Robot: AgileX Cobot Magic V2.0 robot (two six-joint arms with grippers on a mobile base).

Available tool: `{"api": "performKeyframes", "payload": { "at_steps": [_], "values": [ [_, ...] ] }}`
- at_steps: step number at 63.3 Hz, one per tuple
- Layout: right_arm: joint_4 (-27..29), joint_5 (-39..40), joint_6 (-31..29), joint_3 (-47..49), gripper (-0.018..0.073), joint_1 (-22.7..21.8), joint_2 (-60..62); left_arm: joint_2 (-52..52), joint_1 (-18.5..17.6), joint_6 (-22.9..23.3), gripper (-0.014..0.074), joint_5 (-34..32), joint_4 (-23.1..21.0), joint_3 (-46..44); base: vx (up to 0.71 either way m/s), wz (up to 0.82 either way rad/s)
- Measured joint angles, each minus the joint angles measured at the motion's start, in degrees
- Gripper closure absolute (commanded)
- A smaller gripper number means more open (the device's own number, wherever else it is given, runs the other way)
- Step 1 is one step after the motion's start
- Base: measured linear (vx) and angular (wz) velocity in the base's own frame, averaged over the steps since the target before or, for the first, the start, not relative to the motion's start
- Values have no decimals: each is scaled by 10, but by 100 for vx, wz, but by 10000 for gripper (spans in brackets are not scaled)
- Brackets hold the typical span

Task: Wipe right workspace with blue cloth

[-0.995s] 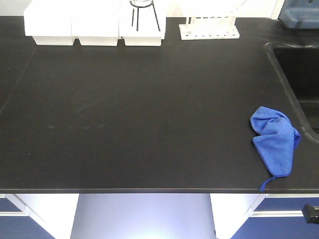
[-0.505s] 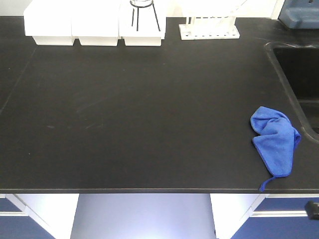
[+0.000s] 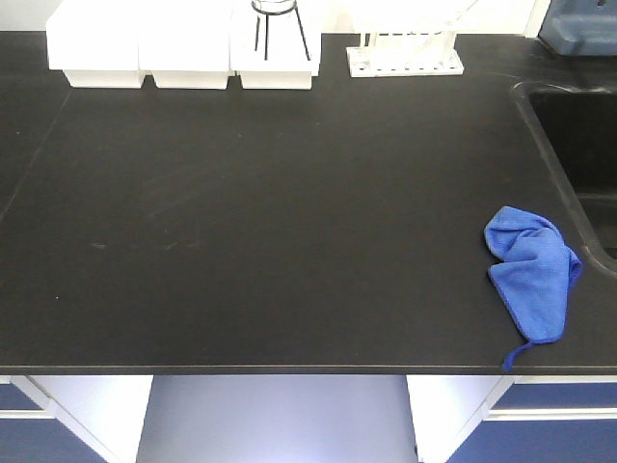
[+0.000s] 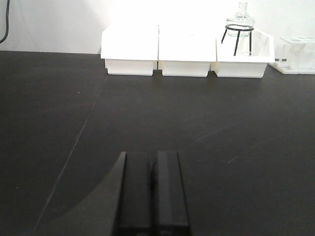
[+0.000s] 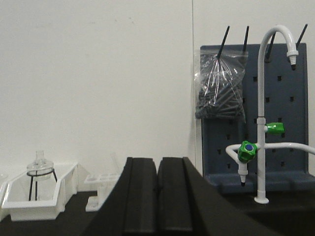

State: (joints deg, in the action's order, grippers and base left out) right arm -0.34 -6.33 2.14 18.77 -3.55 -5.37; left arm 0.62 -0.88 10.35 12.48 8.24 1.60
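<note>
Black left gripper (image 4: 153, 162), right gripper (image 5: 157, 166), closed, empty

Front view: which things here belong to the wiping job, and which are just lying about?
Job: blue cloth, lying loose, not gripped.
Lying about: white bins, flask on tripod, test-tube rack, sink.
</note>
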Motion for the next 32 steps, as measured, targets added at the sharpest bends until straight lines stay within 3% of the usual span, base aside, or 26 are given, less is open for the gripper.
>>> {"api": "performKeyframes", "payload": {
  "at_steps": [7,13,32],
  "values": [
    [-12,-105,1,93,564,0,-101,0,0,0,602,0,0,0,0,0],
    [-18,-147,3,131,562,0,-198,0,0,0,602,0,0,0,0,0],
    [-21,-113,1,158,499,0,-456,0,0,0,602,0,0,0,0,0]
  ]
}}
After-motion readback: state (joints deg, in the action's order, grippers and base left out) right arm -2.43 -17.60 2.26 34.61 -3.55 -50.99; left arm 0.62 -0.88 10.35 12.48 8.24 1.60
